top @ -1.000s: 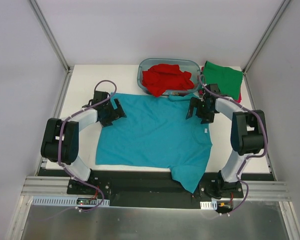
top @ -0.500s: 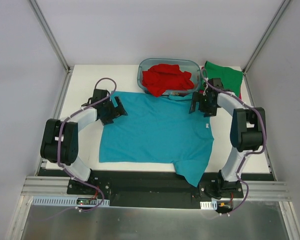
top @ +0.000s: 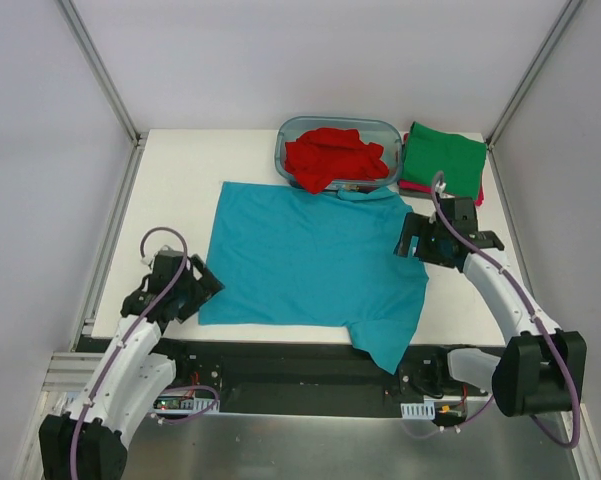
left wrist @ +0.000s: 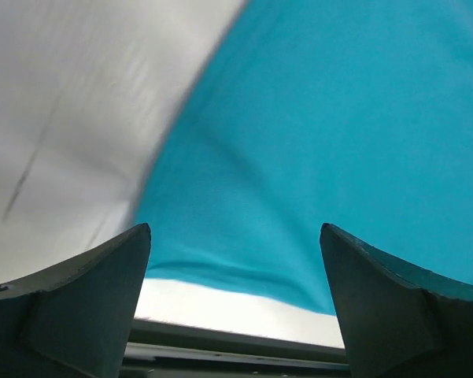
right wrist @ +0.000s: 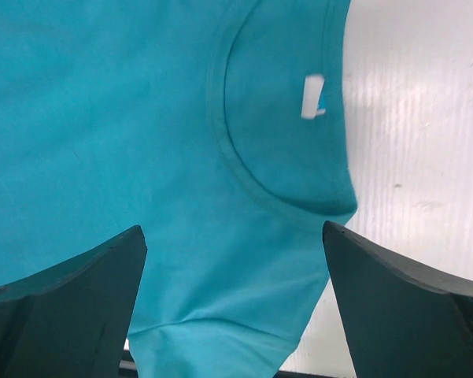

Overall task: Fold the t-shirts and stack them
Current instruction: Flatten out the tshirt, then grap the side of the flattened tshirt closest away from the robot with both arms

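Note:
A teal-blue t-shirt (top: pixel 310 260) lies spread flat on the white table (top: pixel 170 190), one sleeve (top: pixel 385 345) hanging over the near edge. My left gripper (top: pixel 198 288) hovers open at the shirt's near left corner; the left wrist view has its jaws (left wrist: pixel 234 228) wide apart over the teal hem (left wrist: pixel 244 268). My right gripper (top: pixel 412 240) is open at the shirt's right side, and in the right wrist view (right wrist: pixel 232 228) it sits above the collar (right wrist: pixel 220 134) and white label (right wrist: pixel 313 96). Nothing is held. A red t-shirt (top: pixel 332 157) lies crumpled in the tub.
The clear blue-tinted tub (top: pixel 285 135) stands at the back centre, touching the teal shirt's far edge. A folded green t-shirt (top: pixel 442 160) rests on a magenta one (top: pixel 412 186) at the back right corner. Metal frame rails run along the table's sides.
Both arms have pulled back from the shirt's far corners toward the near side. The left gripper went to the near left corner, the right one down the right edge. The shirt lies as flat as before.

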`<state>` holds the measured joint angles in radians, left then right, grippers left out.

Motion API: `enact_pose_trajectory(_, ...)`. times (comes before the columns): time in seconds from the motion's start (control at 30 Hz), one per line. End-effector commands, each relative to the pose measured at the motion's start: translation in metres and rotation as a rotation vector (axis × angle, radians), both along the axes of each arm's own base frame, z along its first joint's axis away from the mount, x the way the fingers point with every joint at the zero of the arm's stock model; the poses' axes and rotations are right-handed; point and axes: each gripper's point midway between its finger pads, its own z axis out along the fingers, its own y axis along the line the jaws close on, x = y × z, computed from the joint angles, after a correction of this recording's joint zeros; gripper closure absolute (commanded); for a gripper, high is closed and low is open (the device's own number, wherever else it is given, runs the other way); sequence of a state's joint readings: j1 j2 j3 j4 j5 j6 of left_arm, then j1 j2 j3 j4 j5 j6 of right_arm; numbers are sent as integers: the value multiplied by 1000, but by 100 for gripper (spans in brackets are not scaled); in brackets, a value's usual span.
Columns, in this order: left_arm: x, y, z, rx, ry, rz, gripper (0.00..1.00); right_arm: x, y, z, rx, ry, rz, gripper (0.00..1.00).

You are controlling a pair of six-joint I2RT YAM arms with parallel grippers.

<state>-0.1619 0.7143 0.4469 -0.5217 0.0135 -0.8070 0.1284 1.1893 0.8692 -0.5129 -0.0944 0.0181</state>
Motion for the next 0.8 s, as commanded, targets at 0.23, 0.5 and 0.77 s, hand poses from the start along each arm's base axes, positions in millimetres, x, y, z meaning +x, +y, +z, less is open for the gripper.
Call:
enact_pose_trajectory(0.23, -51, 26, -42, 57, 227, 213, 44, -15, 6, -12, 42, 9, -4, 4)
enact_pose_trajectory(0.5, -60, 25, -52, 62, 297, 204, 59, -16, 1, -14, 18, 18, -24, 4)
enact_pose_trajectory(0.77, -58, 23, -52, 58, 294, 193, 100, -23, 1, -13, 3, 38, -25, 4)
